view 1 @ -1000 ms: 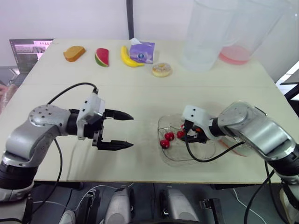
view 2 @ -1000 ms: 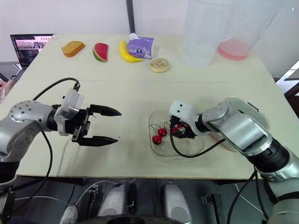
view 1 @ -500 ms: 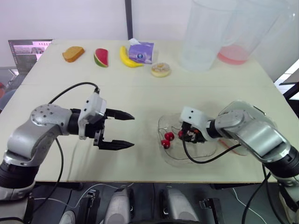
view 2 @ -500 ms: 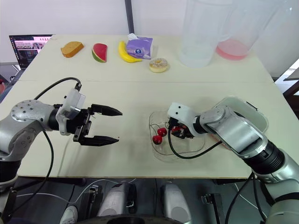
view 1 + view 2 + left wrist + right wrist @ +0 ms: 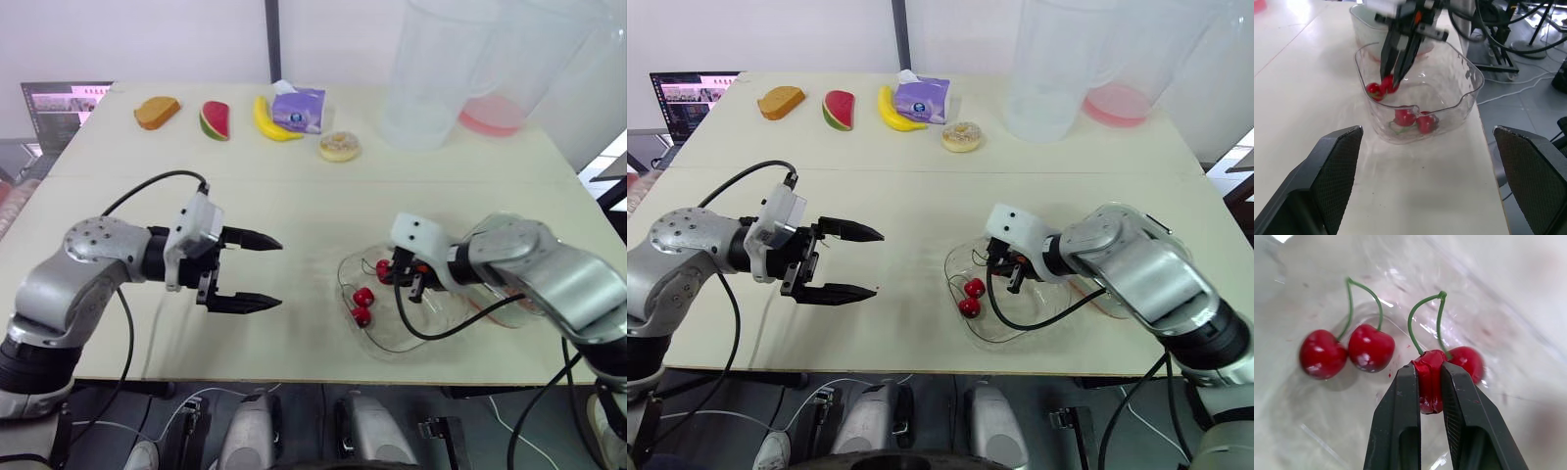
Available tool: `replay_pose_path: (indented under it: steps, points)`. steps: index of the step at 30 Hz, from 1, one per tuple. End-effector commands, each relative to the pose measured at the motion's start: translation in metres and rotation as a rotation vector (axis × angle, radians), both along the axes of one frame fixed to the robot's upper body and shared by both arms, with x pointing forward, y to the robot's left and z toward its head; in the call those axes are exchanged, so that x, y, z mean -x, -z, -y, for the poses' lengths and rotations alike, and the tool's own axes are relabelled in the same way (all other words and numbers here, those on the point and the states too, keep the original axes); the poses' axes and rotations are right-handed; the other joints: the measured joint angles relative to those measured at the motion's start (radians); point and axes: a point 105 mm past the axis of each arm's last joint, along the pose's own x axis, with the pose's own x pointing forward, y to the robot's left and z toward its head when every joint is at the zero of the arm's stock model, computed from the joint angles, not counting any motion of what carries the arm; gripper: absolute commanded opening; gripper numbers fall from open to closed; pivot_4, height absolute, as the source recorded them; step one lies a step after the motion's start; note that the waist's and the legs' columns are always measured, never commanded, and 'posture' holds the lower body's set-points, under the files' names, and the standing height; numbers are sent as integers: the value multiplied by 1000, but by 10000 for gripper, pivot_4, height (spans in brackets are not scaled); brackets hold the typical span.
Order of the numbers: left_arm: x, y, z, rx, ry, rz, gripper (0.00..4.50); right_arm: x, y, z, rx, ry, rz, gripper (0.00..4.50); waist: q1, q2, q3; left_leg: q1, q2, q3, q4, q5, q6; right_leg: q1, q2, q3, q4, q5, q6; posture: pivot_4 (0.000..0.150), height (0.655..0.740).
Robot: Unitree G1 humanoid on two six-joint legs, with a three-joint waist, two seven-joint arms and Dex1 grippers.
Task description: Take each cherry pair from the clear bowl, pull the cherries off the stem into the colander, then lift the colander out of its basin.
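My right end effector [image 5: 1428,368] is down inside the clear bowl [image 5: 390,349], its two black fingers pinched on one cherry of a cherry pair [image 5: 1465,361]. The pinched cherry is squeezed between the finger pads. Its partner hangs just beside it, touching or nearly so, and both green stems arch up to one joint. I cannot tell whether this pair is lifted off the bowl's floor or resting on it.

A second cherry pair [image 5: 361,305] lies on the bowl's floor, nearer my edge of the table [image 5: 294,206] and apart from the fingers. Its two cherries are side by side.

The bowl sits at the front right of the table. Just beyond it, largely behind my right arm, is a clear basin [image 5: 1359,22] with something pink-red inside; I cannot make out the colander in it.

My left end effector [image 5: 278,274] hovers over bare table well to the left of the bowl. Its fingers are spread wide, point toward the bowl and hold nothing.

Along the far side I see:
- a bread slice [image 5: 157,111]
- a watermelon slice [image 5: 214,119]
- a banana [image 5: 269,119]
- a purple tissue packet [image 5: 297,108]
- a doughnut [image 5: 339,146]
- two tall clear pitchers [image 5: 426,73], the right-hand one pink at the bottom
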Motion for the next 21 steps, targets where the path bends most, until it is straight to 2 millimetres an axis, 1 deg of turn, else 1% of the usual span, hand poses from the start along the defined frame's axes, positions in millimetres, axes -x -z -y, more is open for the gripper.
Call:
replay_pose_path:
  steps: [1,6,8,11,12,16,20,21]
  points:
    - [-1,-7,3,4,15,27,45000,19,-19,-3,-64,-63,-7,2308,1,0,0,0,0,0,0,0,0,0,0,0,0,0,0,1500,7400]
    - [-4,-10,5,21,30,23,45000,31,-39,-6,-219,-108,-54,2308,1,0,0,0,0,0,0,0,0,0,0,0,0,0,0,1500,7400]
    - [-6,-18,8,57,42,0,45000,39,-52,-11,-335,-161,-87,2308,1,0,0,0,0,0,0,0,0,0,0,0,0,0,0,1500,7400]
    - [-9,-39,15,135,98,-62,45000,44,-78,-20,-589,-251,-157,2308,1,0,0,0,0,-1,1,0,0,1,3,0,0,0,0,1500,7400]
    - [-10,-45,17,152,122,-77,45000,46,-83,-24,-660,-286,-192,2308,1,-1,0,0,0,-1,1,0,0,2,3,0,0,0,0,1500,7400]
    - [-16,-66,31,231,214,-160,45000,52,-90,-41,-849,-397,-356,2308,1,0,0,0,0,-1,1,0,0,2,4,0,0,0,0,1500,7400]
    - [-13,-70,38,254,306,-257,45000,55,-93,-51,-972,-467,-469,2308,-1,0,0,0,0,-1,1,0,0,1,4,0,1,0,0,1500,7400]
    - [-14,-72,41,268,317,-278,45000,54,-92,-52,-980,-459,-483,2308,-2,0,0,0,0,-1,1,0,0,1,4,1,1,0,0,1500,7400]
